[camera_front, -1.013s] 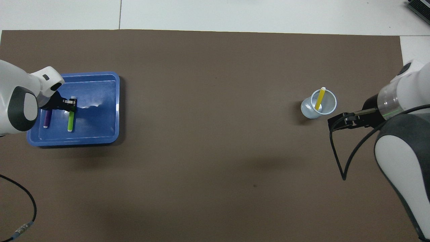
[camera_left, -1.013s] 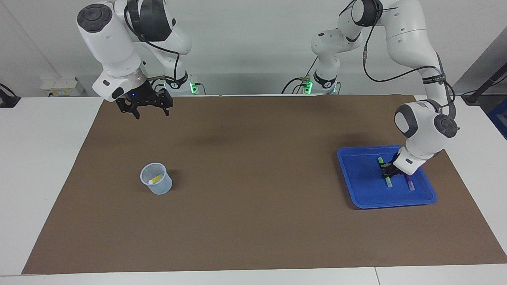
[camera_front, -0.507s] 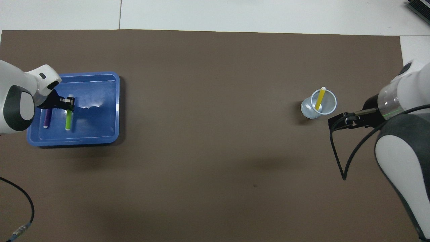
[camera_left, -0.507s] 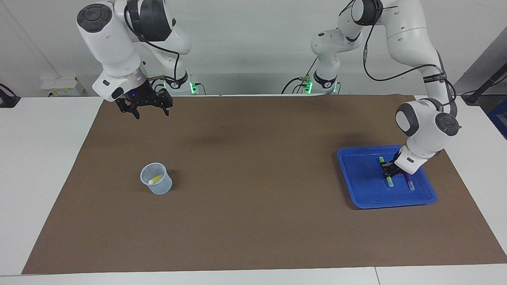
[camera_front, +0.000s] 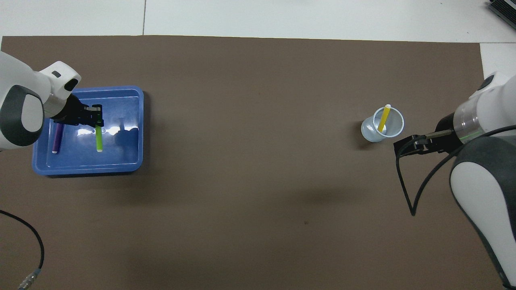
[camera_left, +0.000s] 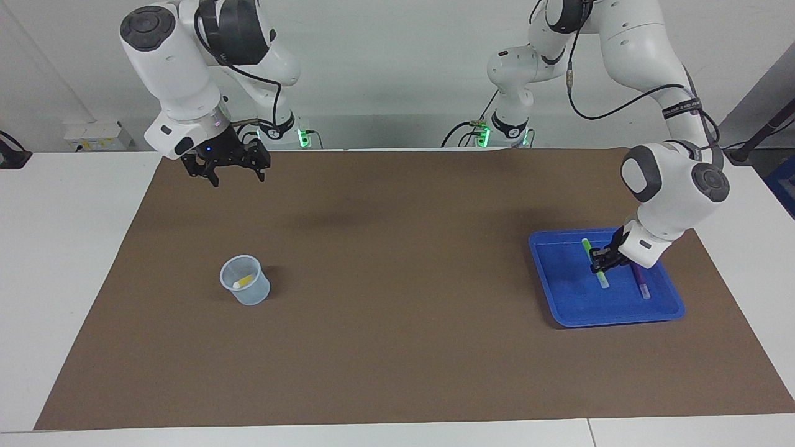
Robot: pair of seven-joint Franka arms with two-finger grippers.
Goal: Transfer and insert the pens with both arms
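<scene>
Brown matting covers the bench (camera_left: 397, 347), and starting at the right arm's end, the right arm (camera_left: 180, 68) hangs bent over the mat's edge nearest the robots, wrist angled downward. The right gripper (camera_left: 227, 167) hovers in the air with its jaws spread apart and nothing between them; this arm waits. Farther from the robots sits a clear plastic cup (camera_left: 245, 288), and the yellow pen (camera_front: 383, 118) leans inside it, pale cap up against the rim. Across the bare middle of the mat to the left arm's end: a blue tray (camera_left: 559, 310) lies flat there. The left arm (camera_left: 674, 180) folds sharply down over it, elbow high, forearm dropping steeply. The left gripper (camera_left: 599, 261) is over the tray, jaws clamped around the green pen (camera_front: 98, 139), which hangs tilted, clear of the tray floor. The purple pen (camera_left: 641, 287) lies on the tray floor just beside, toward the tray's outer wall.
</scene>
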